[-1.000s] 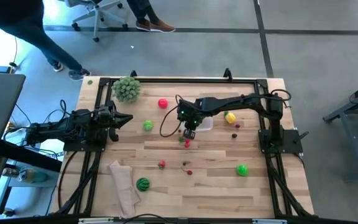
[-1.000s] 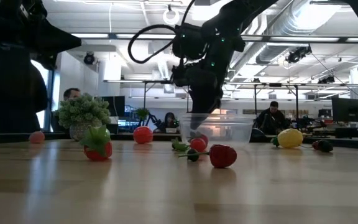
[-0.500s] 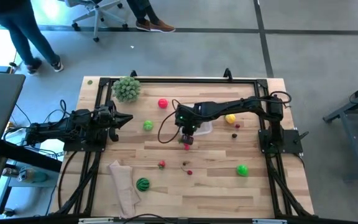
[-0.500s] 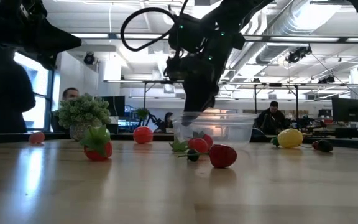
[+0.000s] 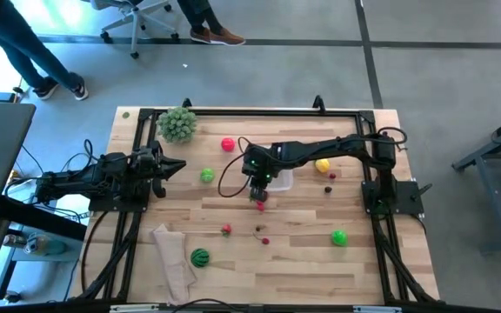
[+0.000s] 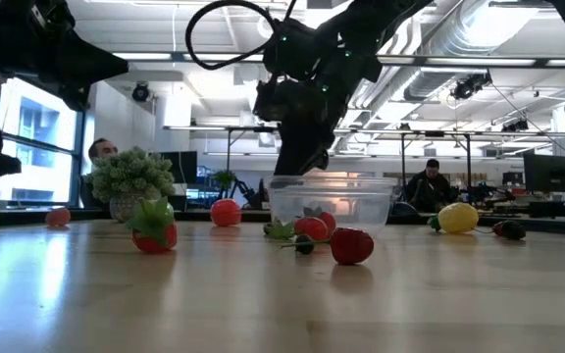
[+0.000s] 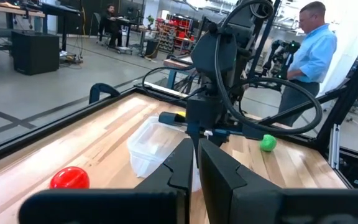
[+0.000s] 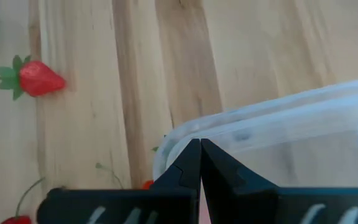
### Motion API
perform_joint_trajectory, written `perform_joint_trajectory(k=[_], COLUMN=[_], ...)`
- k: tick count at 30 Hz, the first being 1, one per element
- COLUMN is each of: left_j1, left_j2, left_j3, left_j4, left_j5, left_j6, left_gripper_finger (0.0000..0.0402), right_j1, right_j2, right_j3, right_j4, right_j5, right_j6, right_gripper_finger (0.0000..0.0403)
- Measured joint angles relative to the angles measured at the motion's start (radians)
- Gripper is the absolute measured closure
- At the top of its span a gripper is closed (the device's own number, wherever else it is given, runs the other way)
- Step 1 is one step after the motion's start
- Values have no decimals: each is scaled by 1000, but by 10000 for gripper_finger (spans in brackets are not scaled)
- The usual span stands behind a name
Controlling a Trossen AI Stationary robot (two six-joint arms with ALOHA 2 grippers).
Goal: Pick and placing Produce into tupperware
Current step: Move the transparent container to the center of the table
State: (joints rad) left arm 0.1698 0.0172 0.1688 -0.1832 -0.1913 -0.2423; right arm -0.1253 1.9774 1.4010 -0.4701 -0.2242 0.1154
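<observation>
A: Tupperware [image 5: 283, 177] sits near the desk's middle, a little toward the right edge. Right gripper [image 8: 199, 163] is at its rim corner, jaws pressed together; whether they pinch the rim, can't tell. Nothing else in them.

B: Produce close by?

A: Red pieces [image 5: 260, 201] just beside the container on the near side, a strawberry [image 8: 33, 79] a little off. Yellow one [image 5: 322, 163] beyond it toward the right edge.

B: Advice for the step?

A: My judgement: lift clear of the rim first, spread the jaws, then drop onto one red piece, not the cluster. The tub is light and would skid if nudged.

B: Room?

A: Open wood toward the near edge. Left gripper [image 5: 174, 167] waits by the left edge, jaws closed, well apart. Watermelon ball [image 5: 199, 256] and cloth [image 5: 171, 257] lie near the near-left corner.
</observation>
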Motion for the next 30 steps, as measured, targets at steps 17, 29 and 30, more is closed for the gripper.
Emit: perform_joint_trajectory(k=[17,29,30], left_j1=[0,0,0], left_j2=[0,0,0], left_j3=[0,0,0], left_j4=[-12,-33,-33], left_j5=[0,0,0], left_j6=[1,-2,-2], left_gripper_finger=[385,385,385], right_j1=[28,90,89], right_j2=[53,53,53], right_j3=[-1,-1,-1], right_j4=[37,47,51], right_j5=[-39,-20,-20], right_j6=[-11,-23,-23], right_gripper_finger=[401,401,401])
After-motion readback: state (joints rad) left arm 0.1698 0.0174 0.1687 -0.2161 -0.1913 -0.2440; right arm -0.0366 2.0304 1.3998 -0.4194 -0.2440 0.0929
